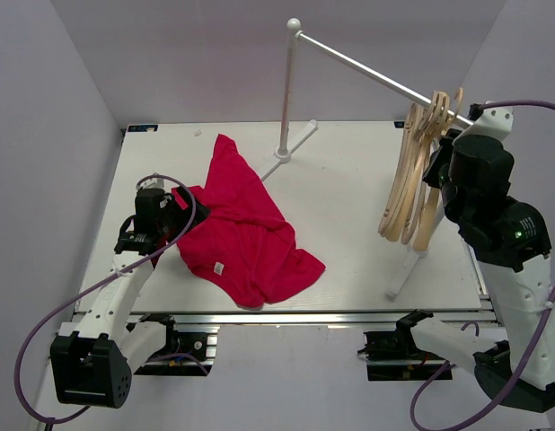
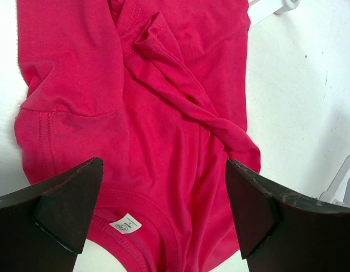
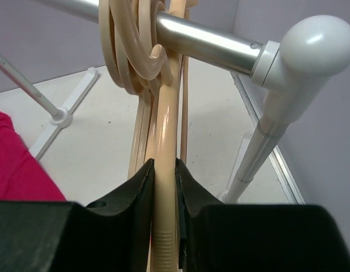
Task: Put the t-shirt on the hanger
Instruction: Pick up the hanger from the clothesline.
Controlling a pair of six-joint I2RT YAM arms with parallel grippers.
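The red t-shirt lies crumpled on the left half of the white table, its white label near the front. In the left wrist view the t-shirt fills the frame, with the label at the collar. My left gripper is open just above the collar, one finger on each side; in the top view it sits at the shirt's left edge. My right gripper is shut on the arm of a pale-wood hanger whose hook is still over the rail. In the top view the hangers hang beside my right gripper.
A white rack with a metal rail runs from a back-centre post to a right post. Several identical hangers hang bunched on the rail. Purple-grey walls enclose the table.
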